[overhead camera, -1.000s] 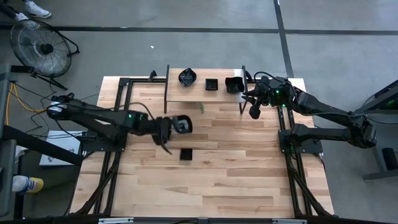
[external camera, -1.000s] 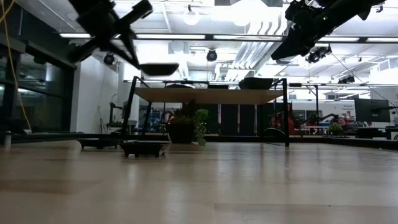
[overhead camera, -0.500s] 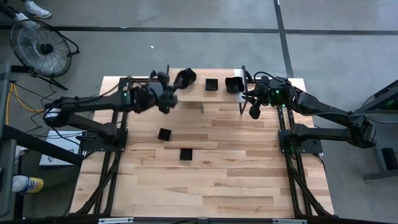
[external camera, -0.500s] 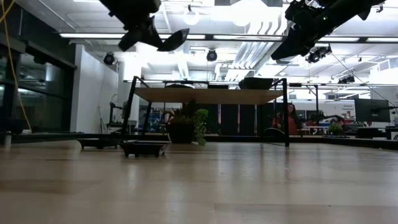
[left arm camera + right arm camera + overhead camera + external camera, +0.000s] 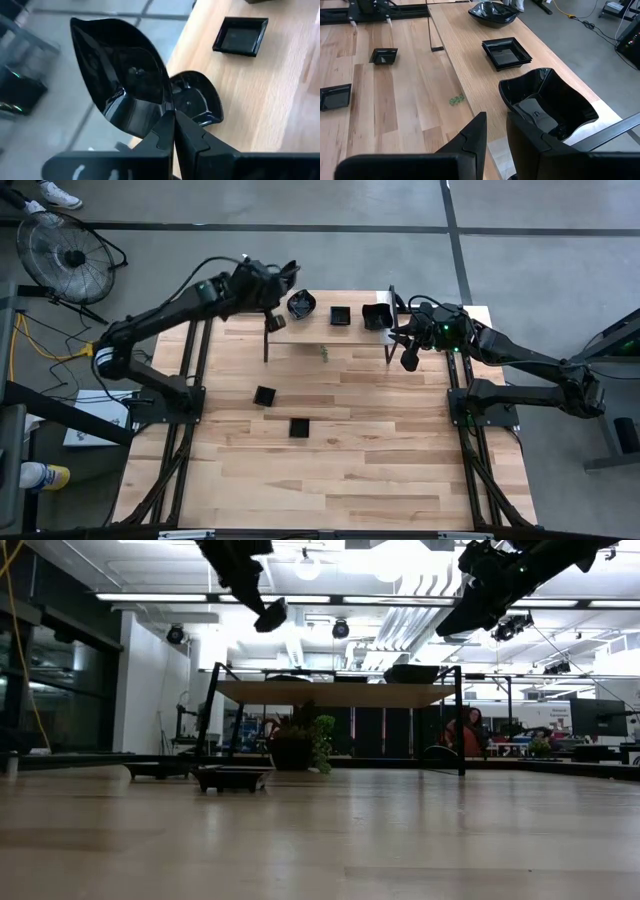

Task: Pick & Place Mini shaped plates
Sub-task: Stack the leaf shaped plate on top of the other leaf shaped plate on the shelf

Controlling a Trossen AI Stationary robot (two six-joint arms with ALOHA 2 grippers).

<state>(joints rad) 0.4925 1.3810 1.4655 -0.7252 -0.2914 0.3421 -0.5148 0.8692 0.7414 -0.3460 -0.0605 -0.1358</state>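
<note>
My left gripper hangs above the left end of the raised wooden shelf, shut on a leaf-shaped black plate. Three plates rest on the shelf: a rounded one, a square one and an angular one. My right gripper stands at the shelf's right end beside the angular plate, with a gap between its fingers that shows only wood. Two more square plates lie on the table. My left gripper pinches the leaf-shaped plate's rim at its broad end between the two shut fingers. The plate is lifted clear above the shelf and tilted steeply, its pointed end away from the fingers. My right gripper has one finger in front of the angular plate's near corner; whether it touches, I cannot tell.
The shelf stands on thin black legs at the table's far edge. A small green bit lies in front of it. The near half of the table is bare wood. A fan stands on the floor at the far left.
My left gripper has risen from the table's middle and gone toward the far edge, ending over the shelf's left end. It has rolled on the way, and the held plate has gone from about level to steeply tilted. One square plate that the arm covered now shows.
</note>
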